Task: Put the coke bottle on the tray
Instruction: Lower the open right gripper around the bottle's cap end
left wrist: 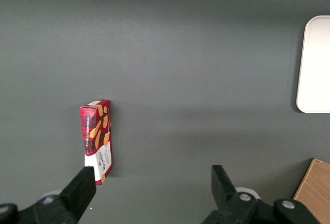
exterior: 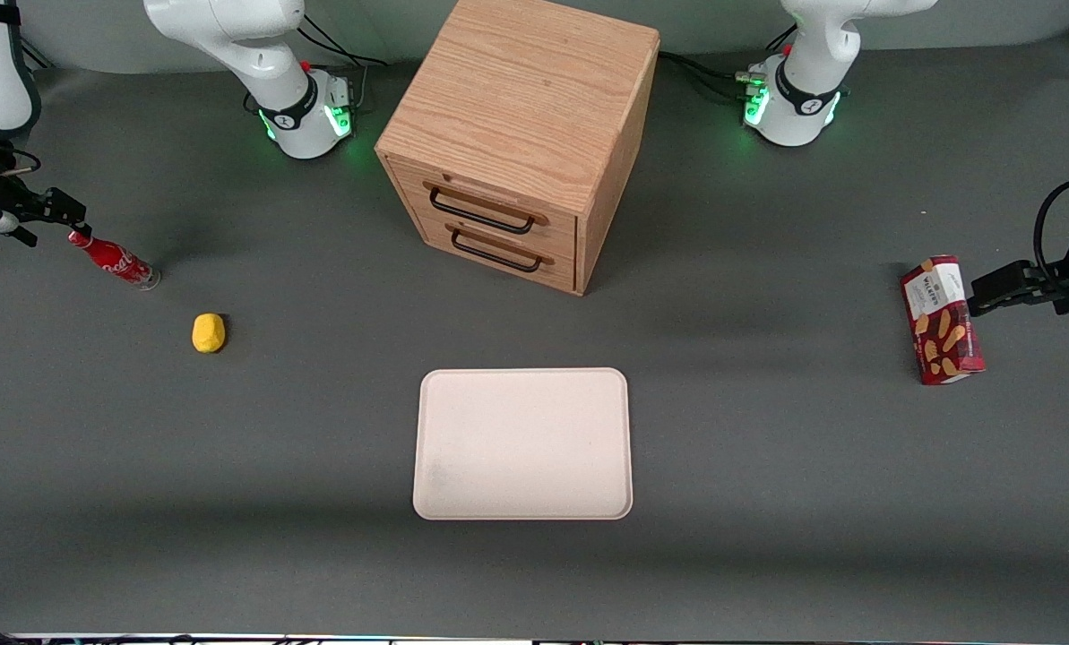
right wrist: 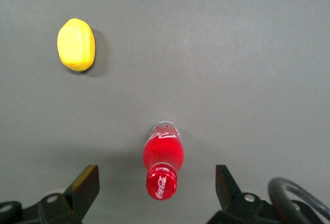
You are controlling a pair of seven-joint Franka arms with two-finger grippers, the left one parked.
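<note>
Not started on the transfer: coke bottle [exterior: 113,259] stands upright on the bench at the working arm's end, well apart from the tray [exterior: 522,443], which sits bare. End effector [right wrist: 157,190] spread wide above the cap, gripping nothing. Grasp, carry, place all remain.

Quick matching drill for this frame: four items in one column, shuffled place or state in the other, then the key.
Items:
1. coke bottle
2. tray
3. yellow lump
4. gripper

States:
A. nearer the front camera than the wooden drawer box, nothing on it
B. fingers wide open, above the bottle's cap
C. standing on the table, toward the working arm's end
D. on the table beside the bottle, nearer the front camera

Pairs: 1-C, 2-A, 3-D, 4-B
</note>
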